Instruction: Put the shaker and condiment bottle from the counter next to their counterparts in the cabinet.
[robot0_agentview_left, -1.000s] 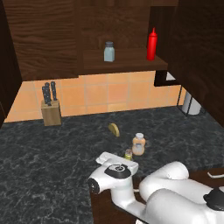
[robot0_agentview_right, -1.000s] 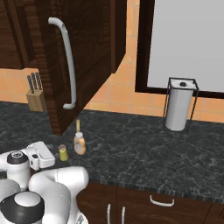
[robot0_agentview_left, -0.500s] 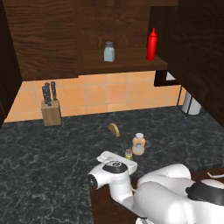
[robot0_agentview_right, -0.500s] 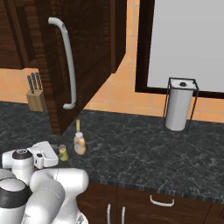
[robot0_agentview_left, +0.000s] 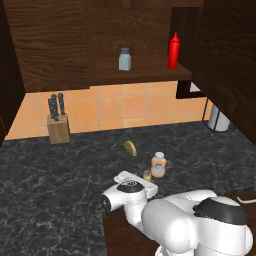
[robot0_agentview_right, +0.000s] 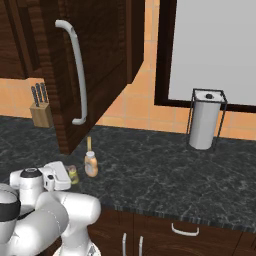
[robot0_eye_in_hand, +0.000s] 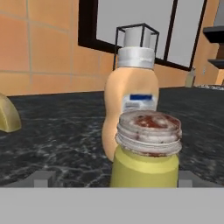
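At the bottom centre of the hand view, the shaker (robot0_eye_in_hand: 146, 159) stands between the two finger tips (robot0_eye_in_hand: 42, 178), which sit spread wide on either side of it without visibly touching it; nothing is gripped. The condiment bottle (robot0_eye_in_hand: 130, 100) stands just behind the shaker on the counter (robot0_eye_in_hand: 57, 131). In the left base view the gripper (robot0_agentview_left: 142, 179) sits low at lower centre, beside the shaker (robot0_agentview_left: 147, 175) and bottle (robot0_agentview_left: 158, 165).

Orange tiled wall (robot0_agentview_left: 125, 107) behind the dark marbled surface (robot0_agentview_left: 45, 175); a large dark-framed window (robot0_agentview_right: 215, 45); drawers (robot0_agentview_right: 185, 232) below with pale handles.
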